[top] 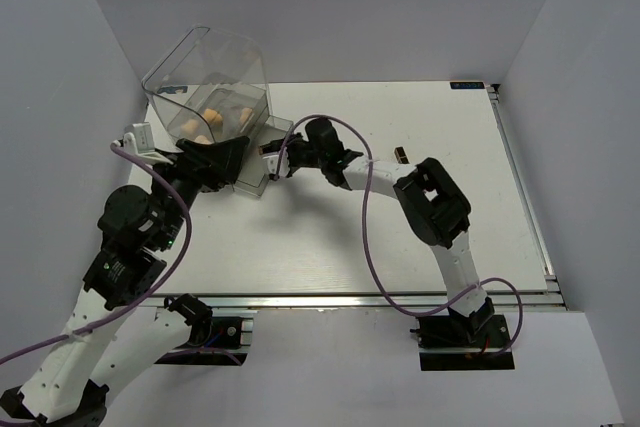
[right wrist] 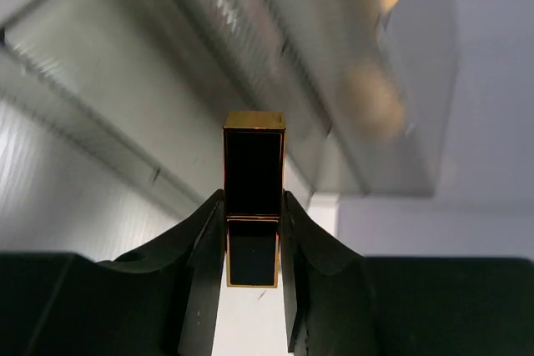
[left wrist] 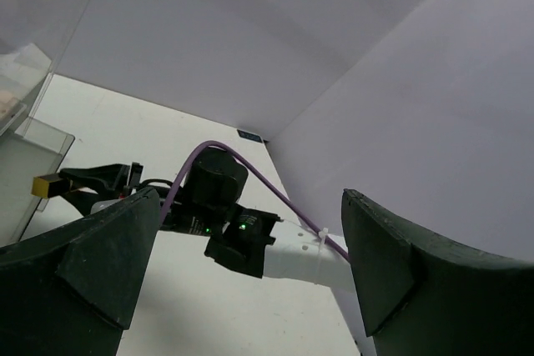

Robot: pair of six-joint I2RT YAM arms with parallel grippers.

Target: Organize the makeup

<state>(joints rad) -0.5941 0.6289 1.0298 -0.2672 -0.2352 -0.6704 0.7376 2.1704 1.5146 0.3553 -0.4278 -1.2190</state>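
Right pincer is clenched on a lipstick tube, with the drawer box right ahead of its tips. I'd keep the tube level and clear the open drawer's lip before letting go. Left pincer is spread and empty just beside the box; tan sponges sit in the bin beyond.

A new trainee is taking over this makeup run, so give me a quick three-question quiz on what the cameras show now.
1. True or false: the right fingers grip a lipstick tube.
2. Where are the tan sponges? A between those fingers; B inside the clear drawer box; C stacked on a palette.
3. How many lipstick tubes lie loose on the table?
Key: 1 true; 2 B; 3 one, the loose tube.
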